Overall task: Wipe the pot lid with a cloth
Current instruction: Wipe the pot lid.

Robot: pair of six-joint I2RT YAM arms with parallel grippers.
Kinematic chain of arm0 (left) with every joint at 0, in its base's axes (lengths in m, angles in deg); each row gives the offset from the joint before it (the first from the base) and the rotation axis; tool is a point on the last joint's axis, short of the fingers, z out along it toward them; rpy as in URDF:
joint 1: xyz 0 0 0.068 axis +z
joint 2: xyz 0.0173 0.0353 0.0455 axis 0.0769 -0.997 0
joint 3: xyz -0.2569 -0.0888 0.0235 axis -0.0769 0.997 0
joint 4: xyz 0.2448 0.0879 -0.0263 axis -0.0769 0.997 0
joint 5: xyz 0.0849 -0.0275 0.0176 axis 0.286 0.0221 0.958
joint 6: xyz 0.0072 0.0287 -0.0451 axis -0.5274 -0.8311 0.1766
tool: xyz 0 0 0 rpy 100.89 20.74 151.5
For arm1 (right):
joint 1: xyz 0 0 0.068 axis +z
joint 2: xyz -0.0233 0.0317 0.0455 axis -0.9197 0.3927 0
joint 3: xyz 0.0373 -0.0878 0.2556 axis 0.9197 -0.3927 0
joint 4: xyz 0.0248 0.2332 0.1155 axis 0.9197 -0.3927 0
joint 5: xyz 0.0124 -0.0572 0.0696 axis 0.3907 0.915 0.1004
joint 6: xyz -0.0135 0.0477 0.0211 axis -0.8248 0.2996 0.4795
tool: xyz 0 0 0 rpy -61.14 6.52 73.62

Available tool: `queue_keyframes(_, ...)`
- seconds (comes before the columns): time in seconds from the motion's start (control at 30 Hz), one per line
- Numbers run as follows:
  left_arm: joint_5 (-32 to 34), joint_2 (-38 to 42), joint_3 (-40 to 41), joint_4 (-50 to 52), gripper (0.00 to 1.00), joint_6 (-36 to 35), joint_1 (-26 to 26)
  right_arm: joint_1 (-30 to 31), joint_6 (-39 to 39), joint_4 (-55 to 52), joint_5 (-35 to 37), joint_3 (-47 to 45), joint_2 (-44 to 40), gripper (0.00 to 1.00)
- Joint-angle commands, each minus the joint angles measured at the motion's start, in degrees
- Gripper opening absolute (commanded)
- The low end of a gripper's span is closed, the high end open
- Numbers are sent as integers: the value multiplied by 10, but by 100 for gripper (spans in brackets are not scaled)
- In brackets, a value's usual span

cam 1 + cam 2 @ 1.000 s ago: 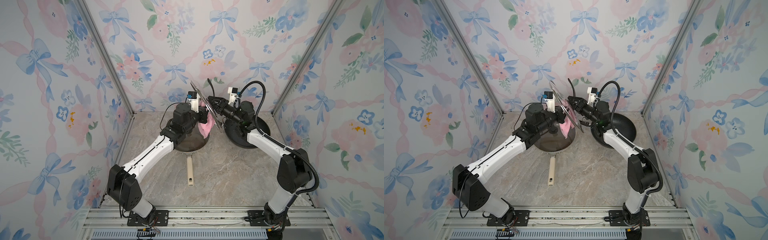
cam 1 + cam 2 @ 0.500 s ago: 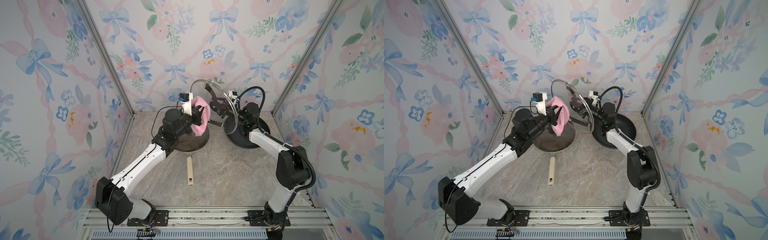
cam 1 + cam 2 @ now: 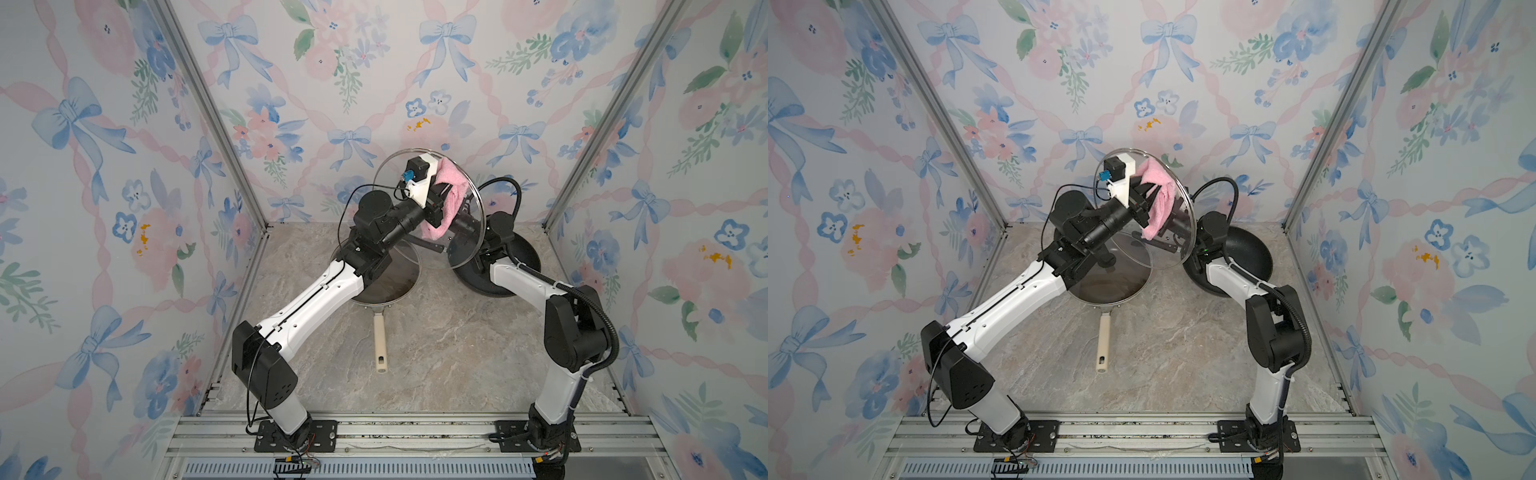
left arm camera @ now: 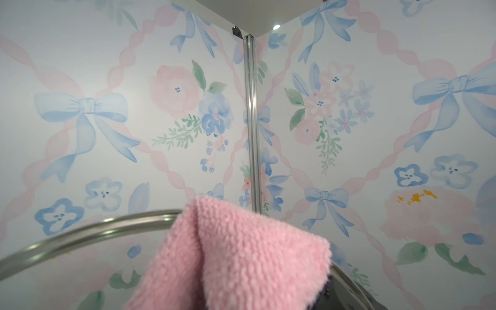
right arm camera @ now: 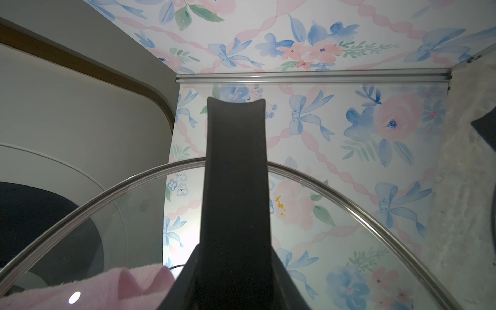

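Observation:
The pot lid (image 3: pixel 468 251) (image 3: pixel 1184 232) is clear glass with a steel rim, held tilted on edge in the air at the back centre. My right gripper (image 3: pixel 462 225) (image 3: pixel 1173 233) is behind the glass, shut on the lid's black handle (image 5: pixel 236 174). The pink fuzzy cloth (image 3: pixel 449 199) (image 3: pixel 1160 195) hangs folded against the lid's upper part, with my left gripper (image 3: pixel 437 204) (image 3: pixel 1147 200) shut on it. In the left wrist view the cloth (image 4: pixel 241 257) hides the fingers and the rim (image 4: pixel 94 230) curves behind it. The cloth (image 5: pixel 80 290) shows through the glass in the right wrist view.
Below the left arm sits a frying pan (image 3: pixel 390 286) (image 3: pixel 1113 286) with a beige handle (image 3: pixel 380 340) pointing toward the front; a second glass lid (image 3: pixel 1136 257) lies over it. A black pan (image 3: pixel 521 257) (image 3: pixel 1252 253) sits at the back right. Flowered walls enclose three sides.
The lid has swung from nearly edge-on to facing more toward the camera. My left gripper has carried the cloth up and to the right, onto the lid's upper part.

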Motion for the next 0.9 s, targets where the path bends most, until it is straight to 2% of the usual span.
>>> queue_keyframes(0.0,83,-11,1,-46,0,-6,76,14,8,122,-8,26,-26,6)
queue_keyframes(0.1,97,3,54,-56,0,35,129,9,13,128,-9,32,-26,5)
queue_keyframes(0.2,100,21,125,-56,0,47,137,3,21,135,-9,46,-22,5)
queue_keyframes(0.3,80,35,186,-56,0,80,115,-3,37,141,-9,70,-7,4)
queue_keyframes(0.37,85,38,208,-57,0,69,67,-6,47,149,-5,86,5,4)
queue_keyframes(0.47,70,31,189,-59,0,56,-2,-10,50,142,-4,102,22,4)
queue_keyframes(0.57,53,21,134,-73,0,44,-42,-10,52,133,-4,113,41,3)
queue_keyframes(0.73,18,0,20,-85,0,41,-57,-6,52,129,-1,122,62,2)
queue_keyframes(0.8,8,-10,-3,-90,0,40,-66,-7,53,131,5,123,66,2)
queue_keyframes(0.87,26,-21,-1,-91,0,33,-71,-7,55,133,8,128,69,2)
